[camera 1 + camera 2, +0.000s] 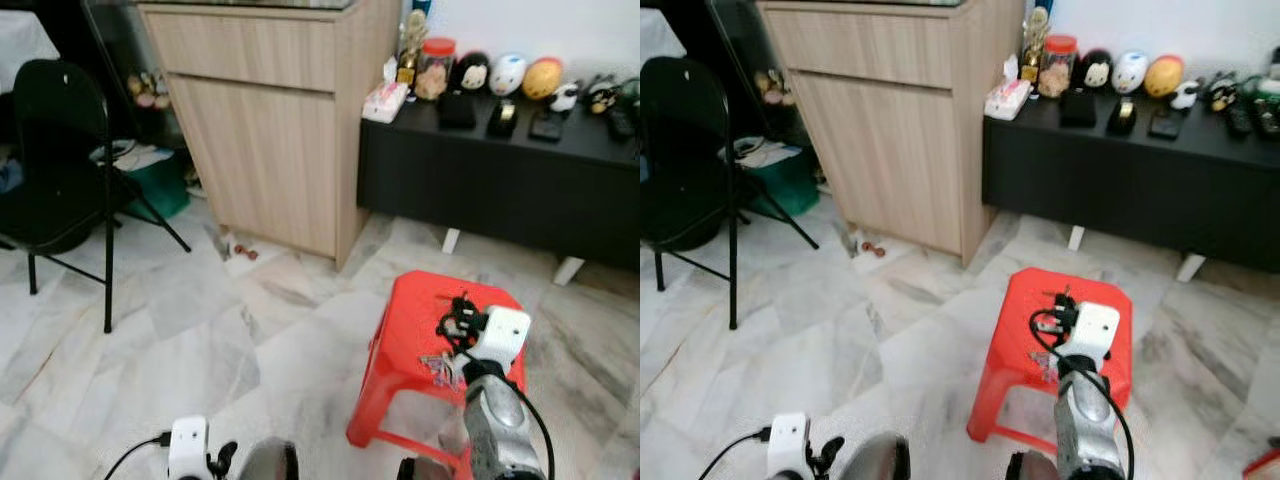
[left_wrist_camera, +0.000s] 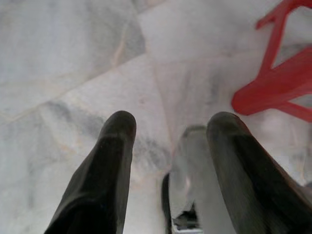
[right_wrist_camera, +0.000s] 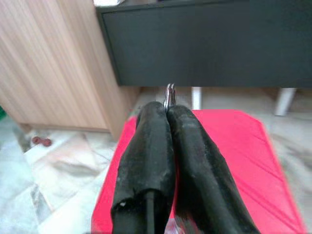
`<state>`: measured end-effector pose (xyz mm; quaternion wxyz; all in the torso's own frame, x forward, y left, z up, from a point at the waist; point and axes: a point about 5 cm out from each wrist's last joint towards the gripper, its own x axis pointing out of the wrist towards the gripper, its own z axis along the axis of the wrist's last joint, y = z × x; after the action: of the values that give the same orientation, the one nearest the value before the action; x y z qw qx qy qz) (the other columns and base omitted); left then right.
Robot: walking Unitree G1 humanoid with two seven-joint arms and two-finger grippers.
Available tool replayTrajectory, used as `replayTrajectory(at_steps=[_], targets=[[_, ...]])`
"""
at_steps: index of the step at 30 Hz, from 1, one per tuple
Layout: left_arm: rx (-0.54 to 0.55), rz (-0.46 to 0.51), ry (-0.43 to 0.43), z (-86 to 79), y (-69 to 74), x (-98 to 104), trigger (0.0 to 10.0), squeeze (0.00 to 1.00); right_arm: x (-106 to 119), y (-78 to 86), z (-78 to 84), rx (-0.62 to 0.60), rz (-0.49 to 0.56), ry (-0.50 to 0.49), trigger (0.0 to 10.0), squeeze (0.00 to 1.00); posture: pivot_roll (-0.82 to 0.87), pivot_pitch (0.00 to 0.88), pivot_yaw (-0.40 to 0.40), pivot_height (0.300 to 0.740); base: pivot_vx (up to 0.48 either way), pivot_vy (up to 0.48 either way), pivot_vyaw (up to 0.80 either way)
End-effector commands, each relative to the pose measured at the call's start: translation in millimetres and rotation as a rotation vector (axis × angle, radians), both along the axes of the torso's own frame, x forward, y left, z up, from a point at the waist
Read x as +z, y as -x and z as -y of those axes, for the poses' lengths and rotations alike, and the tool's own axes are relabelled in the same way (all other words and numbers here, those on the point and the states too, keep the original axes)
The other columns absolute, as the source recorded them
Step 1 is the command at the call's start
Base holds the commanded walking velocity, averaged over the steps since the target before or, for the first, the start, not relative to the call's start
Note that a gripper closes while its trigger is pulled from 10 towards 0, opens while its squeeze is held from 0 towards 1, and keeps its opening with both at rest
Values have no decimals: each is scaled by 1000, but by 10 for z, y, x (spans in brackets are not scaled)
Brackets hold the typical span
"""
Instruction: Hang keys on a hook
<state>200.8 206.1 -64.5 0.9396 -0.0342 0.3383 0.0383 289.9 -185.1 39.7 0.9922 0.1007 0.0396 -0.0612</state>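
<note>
**Small metal piece pinched over the stool, no hook in sight**

The right gripper (image 3: 168, 108) is above the red plastic stool (image 1: 405, 330), its two black fingers (image 3: 146, 146) pressed together with a sliver of metal poking out past the tips. In the left eye view a small silvery bunch (image 1: 440, 368) shows just below the right wrist, against the stool's seat (whether any of it touches the seat cannot be made out). The fingers point forward, toward the black low cabinet (image 1: 480, 180) and the edge of the wooden cupboard (image 1: 270, 130).

The left gripper (image 2: 168, 129) hangs low near the marble floor (image 1: 180, 330), fingers spread with nothing between them, and well apart from the keys.

The coming move turns on finding the hook: none can be identified in these pictures, neither on the cupboard's side nor the wall behind the low cabinet. The right arm holds a small metal piece, so it will likely do the hanging.
</note>
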Motion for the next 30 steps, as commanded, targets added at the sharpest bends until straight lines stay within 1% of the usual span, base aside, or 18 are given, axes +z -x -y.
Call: replayTrajectory(at_steps=[1,5,8,14,19,22,25,30], targets=[[9,-6,-4,-27,-10,5,10000,0,21,-5,22,-9,13,-8,10000,0,105,51,9,639,0,0,0],[13,2,-6,-41,-33,22,10000,0,-3,14,60,-18,-9,24,10000,0,107,65,7,663,0,0,0],[15,5,-7,-48,-40,27,10000,0,2,0,67,-25,-9,27,10000,0,112,70,6,678,0,0,0],[16,14,-14,-61,-59,42,10000,0,51,-52,13,-17,10,26,10000,0,110,82,8,713,0,0,0],[12,19,-14,-38,-75,48,10000,0,55,-45,-4,-14,17,30,10000,0,107,89,9,740,0,0,0],[-2,17,-21,-27,-73,46,10000,0,37,-25,-2,-14,12,35,10000,0,106,88,6,740,0,0,0],[7,19,-17,-16,-70,42,10000,0,30,-14,19,-16,7,43,10000,0,101,83,0,740,0,0,0],[6,19,-15,-6,-74,42,10000,0,64,-37,61,-22,14,53,10000,0,92,83,1,740,0,0,0]])
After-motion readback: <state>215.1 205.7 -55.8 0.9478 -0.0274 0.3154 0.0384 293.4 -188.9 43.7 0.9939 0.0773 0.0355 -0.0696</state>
